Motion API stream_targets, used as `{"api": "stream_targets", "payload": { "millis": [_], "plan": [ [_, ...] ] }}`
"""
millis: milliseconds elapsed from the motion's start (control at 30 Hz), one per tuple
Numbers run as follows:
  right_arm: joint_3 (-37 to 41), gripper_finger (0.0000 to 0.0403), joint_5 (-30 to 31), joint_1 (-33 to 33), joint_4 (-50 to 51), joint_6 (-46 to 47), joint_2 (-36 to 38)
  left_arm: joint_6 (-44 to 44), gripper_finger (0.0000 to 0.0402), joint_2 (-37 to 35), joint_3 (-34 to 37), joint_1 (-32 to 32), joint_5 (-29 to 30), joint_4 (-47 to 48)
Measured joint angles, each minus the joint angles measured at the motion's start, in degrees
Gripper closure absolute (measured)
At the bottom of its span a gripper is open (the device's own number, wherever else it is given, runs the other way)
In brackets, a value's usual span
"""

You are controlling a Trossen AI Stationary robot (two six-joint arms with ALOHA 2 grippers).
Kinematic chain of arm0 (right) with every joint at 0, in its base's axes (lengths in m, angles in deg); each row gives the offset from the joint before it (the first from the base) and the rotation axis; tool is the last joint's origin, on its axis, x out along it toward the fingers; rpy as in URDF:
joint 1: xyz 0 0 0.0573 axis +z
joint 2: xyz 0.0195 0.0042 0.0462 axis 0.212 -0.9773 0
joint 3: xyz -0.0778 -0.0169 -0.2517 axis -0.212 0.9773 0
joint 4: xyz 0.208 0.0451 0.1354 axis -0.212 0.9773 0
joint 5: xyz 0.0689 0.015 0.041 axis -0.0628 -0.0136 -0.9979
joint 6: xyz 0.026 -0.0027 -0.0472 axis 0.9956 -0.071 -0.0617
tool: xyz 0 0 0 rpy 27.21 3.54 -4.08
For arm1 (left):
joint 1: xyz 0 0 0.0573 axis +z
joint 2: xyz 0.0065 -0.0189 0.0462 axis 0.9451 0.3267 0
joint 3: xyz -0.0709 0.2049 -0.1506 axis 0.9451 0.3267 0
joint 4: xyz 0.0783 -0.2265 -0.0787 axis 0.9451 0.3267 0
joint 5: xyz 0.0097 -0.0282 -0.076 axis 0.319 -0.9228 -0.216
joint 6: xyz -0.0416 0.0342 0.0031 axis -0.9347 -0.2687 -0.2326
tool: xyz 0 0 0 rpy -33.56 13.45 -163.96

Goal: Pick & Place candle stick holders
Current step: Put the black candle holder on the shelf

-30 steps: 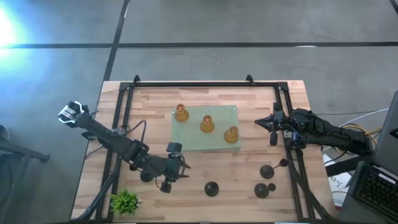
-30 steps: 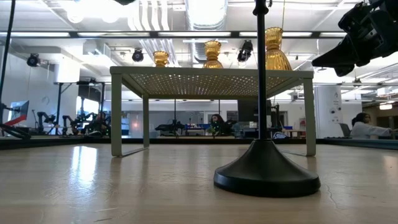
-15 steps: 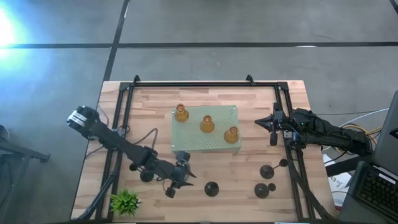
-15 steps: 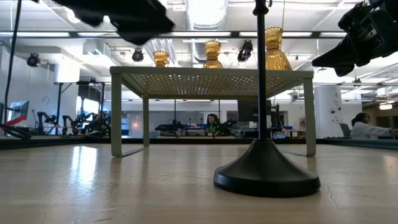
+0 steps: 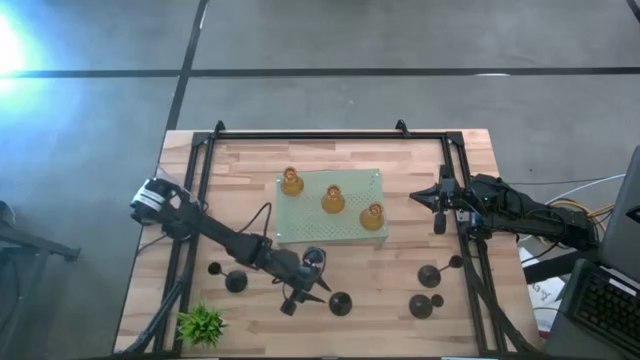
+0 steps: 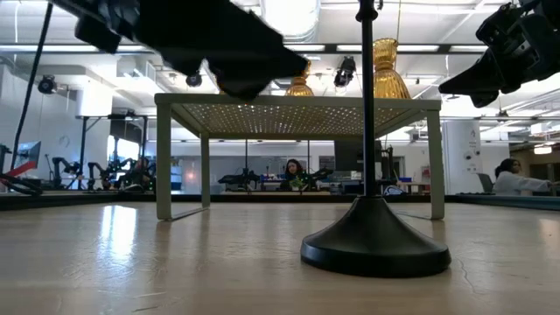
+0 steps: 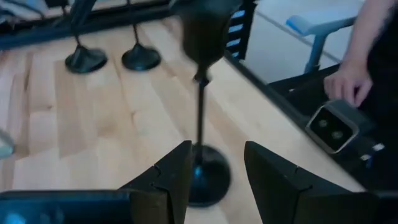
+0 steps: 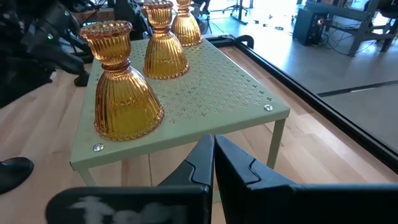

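Black thin-stemmed candle stick holder [image 7: 203, 168] sits lower centre between the left gripper's [image 7: 214, 167] spread-apart fingers; right gripper [image 8: 213, 163] pinched closed, empty.

Grey floor [image 5: 420, 40], bright ceiling lights [image 6: 289, 13], possibly desks beyond

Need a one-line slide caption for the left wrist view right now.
Open left gripper lined up on a black candle stick holder, two more black holders standing beyond.

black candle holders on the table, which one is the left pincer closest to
The black holder at the front middle of the table. The open left pincer sits right beside it, its stem between the fingers in the left wrist view. The other black ones stand well off.
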Motion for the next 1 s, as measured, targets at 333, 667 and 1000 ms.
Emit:
{"api": "stream_targets", "payload": {
  "millis": [333,667,1000],
  "plan": [
    [0.0,0.0394,0.0,-0.02,0.0,0.01,0.0,2.04,0.025,4.69,-3.92,1.72,-3.81,-1.07],
    [0.0,0.0394,0.0,-0.01,0.0,0.0,-0.02,3.3,0.025,8.04,-7.5,3.05,-10.51,-4.19],
    [0.0,0.0394,0.0,-0.02,0.0,0.01,-0.02,3.15,0.0254,9.81,-7.5,3.85,-12.01,-7.88]
  ]
}}
